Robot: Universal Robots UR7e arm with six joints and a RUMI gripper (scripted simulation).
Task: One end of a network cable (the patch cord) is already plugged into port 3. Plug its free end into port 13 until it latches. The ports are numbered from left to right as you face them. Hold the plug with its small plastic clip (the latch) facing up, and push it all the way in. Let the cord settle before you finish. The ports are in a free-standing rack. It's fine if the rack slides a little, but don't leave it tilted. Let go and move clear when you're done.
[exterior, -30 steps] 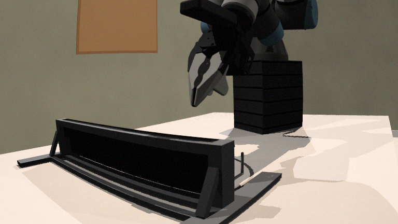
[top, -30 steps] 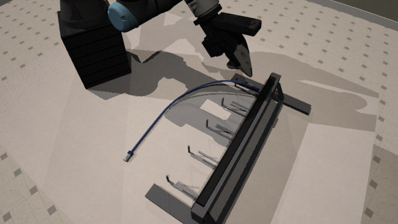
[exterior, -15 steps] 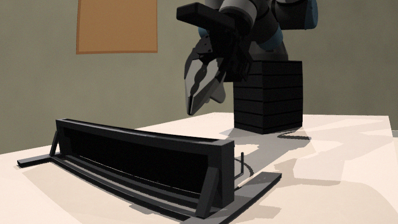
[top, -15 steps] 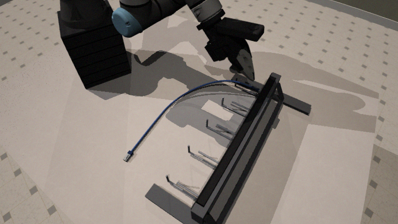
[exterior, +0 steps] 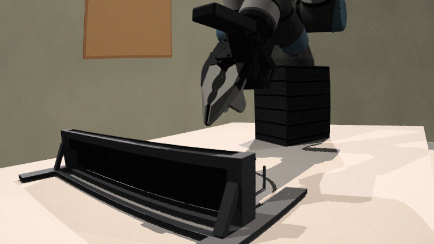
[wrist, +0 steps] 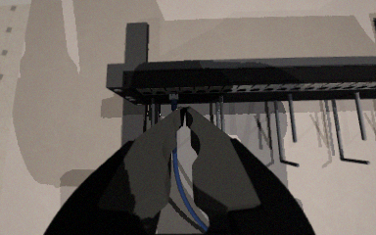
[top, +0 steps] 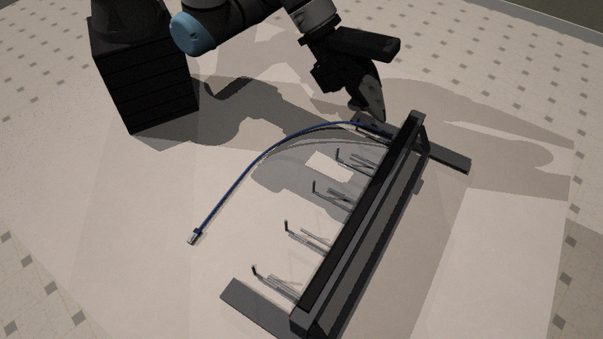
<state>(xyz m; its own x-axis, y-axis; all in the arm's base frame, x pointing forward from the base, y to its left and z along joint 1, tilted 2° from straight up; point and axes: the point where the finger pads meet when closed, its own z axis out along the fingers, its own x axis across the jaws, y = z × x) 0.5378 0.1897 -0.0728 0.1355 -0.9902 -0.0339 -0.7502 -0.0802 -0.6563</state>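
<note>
We had the black two-jaw gripper with grey tapered fingers [top: 383, 118] [exterior: 207, 123] above and in front of the port side of the long dark-grey free-standing rack [top: 302, 321] [exterior: 248, 183] [wrist: 116, 76], near the end where the cord was plugged. Its fingers were fully closed, with the tips together, and we had nothing in their hold. The thin blue network cable [top: 278, 143] [wrist: 176, 177] went out from the rack in a wide curve. In the wrist view, one plug [wrist: 173, 98] sat in the rack's row of ports; its port number we could not read. The free plug, clear with a blue back part [top: 192, 237], lay on the pale surface, well apart from the rack on its port side. We could not tell how its latch was turned. The thin grey L-shaped hooks [top: 313, 187] [wrist: 280, 142] stood out from this same side of the rack. The rack stood upright on its flat feet [top: 249, 302] [exterior: 278, 208].
</note>
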